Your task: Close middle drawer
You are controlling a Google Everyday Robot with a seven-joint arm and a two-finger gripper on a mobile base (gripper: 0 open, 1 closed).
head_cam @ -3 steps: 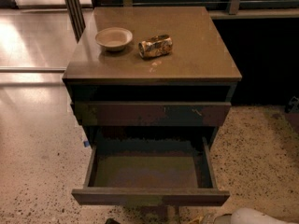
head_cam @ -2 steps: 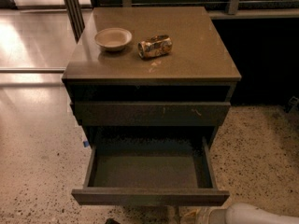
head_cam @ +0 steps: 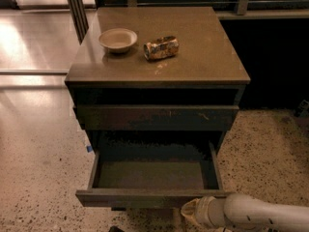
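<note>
Wide, shallow, dark grey-brown middle drawer (head_cam: 150,197) is standing pulled out towards the near side; pale gripper (head_cam: 192,212) is hovering just beneath its front, right of centre, grip state not discernible; off-centre pushing risks skewing and jamming it.

- smooth pale grey-white tubular arm segment (head_cam: 263,215), rounded, plain plastic look
- cream ribbed collar (head_cam: 208,210) at the tube's end, dark seam beside it
- gripper (head_cam: 189,215): tan-cream tip, bottom edge of view, right of centre

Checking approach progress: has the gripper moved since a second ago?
Yes. The gripper has travelled leftward from the bottom-right corner and now sits just below the front of the middle drawer, toward its right end.
</note>
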